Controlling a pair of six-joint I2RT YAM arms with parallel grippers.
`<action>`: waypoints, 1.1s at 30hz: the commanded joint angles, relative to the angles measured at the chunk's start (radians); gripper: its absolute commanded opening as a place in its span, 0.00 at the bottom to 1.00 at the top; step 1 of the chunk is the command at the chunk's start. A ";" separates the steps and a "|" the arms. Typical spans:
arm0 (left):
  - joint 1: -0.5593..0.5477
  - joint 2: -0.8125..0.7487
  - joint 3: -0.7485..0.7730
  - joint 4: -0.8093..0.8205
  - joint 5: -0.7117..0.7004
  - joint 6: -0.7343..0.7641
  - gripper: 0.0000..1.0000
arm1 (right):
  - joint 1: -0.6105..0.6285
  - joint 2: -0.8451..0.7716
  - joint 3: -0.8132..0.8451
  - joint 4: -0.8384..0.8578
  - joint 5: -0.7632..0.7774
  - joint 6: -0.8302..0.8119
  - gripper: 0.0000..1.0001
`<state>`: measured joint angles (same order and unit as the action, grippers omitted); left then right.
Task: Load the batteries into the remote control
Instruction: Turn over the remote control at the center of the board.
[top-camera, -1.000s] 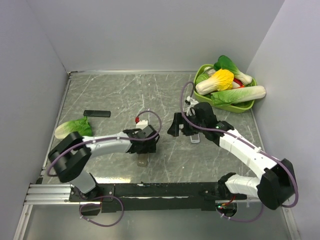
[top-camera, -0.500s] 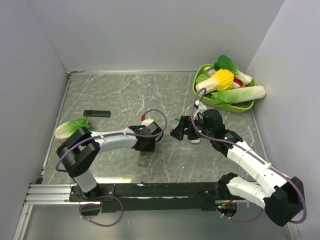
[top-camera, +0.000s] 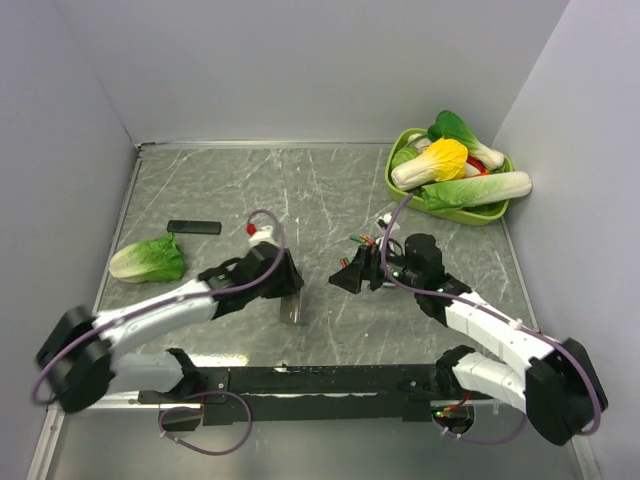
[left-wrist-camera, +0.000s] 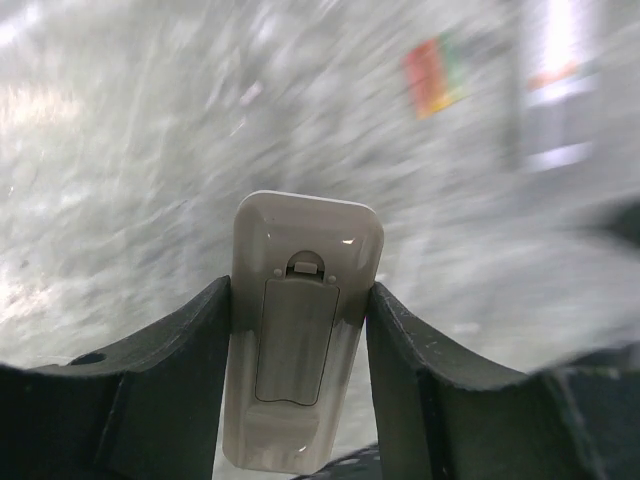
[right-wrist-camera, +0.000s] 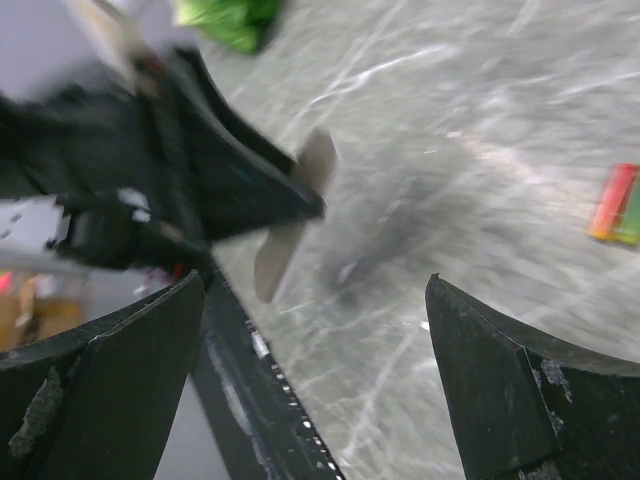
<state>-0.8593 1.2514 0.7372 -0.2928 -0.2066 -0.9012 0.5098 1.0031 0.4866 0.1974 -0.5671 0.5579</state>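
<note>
My left gripper (left-wrist-camera: 300, 295) is shut on the remote control (left-wrist-camera: 300, 340), one finger on each long edge. Its grey-beige back faces the wrist camera, and the battery cover sits closed. From above, the remote control (top-camera: 293, 308) sticks out of the left gripper (top-camera: 284, 288) toward the near edge. The right wrist view shows that remote control (right-wrist-camera: 292, 222) lifted off the table. My right gripper (top-camera: 345, 278) stands open and holds nothing, just right of the remote. The batteries (top-camera: 361, 240), small green and red cylinders, lie behind the right gripper (right-wrist-camera: 315, 290). They show blurred as the batteries (left-wrist-camera: 432, 77) and the batteries (right-wrist-camera: 620, 205).
A flat black bar (top-camera: 193, 227) and a lettuce leaf (top-camera: 148, 260) lie at the left. A green basket (top-camera: 498, 212) of vegetables stands at the back right. A blurred white object (left-wrist-camera: 552, 90) lies beyond the batteries. The black base rail (top-camera: 320, 380) runs along the near edge.
The left gripper closed on the remote control and raised it off the table as the arm swung left. The right gripper moved nearer and leftward, still open.
</note>
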 joint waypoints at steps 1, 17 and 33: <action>0.014 -0.263 -0.142 0.285 0.022 -0.094 0.13 | 0.016 0.112 -0.052 0.423 -0.215 0.103 1.00; 0.019 -0.624 -0.358 0.647 0.095 -0.133 0.15 | 0.193 0.437 0.115 0.918 -0.441 0.326 1.00; 0.019 -0.702 -0.407 0.729 0.154 -0.108 0.39 | 0.208 0.647 0.178 1.320 -0.547 0.600 0.13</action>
<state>-0.8406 0.5850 0.3153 0.3515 -0.0837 -1.0172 0.7136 1.6196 0.6304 1.2480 -1.0649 1.0542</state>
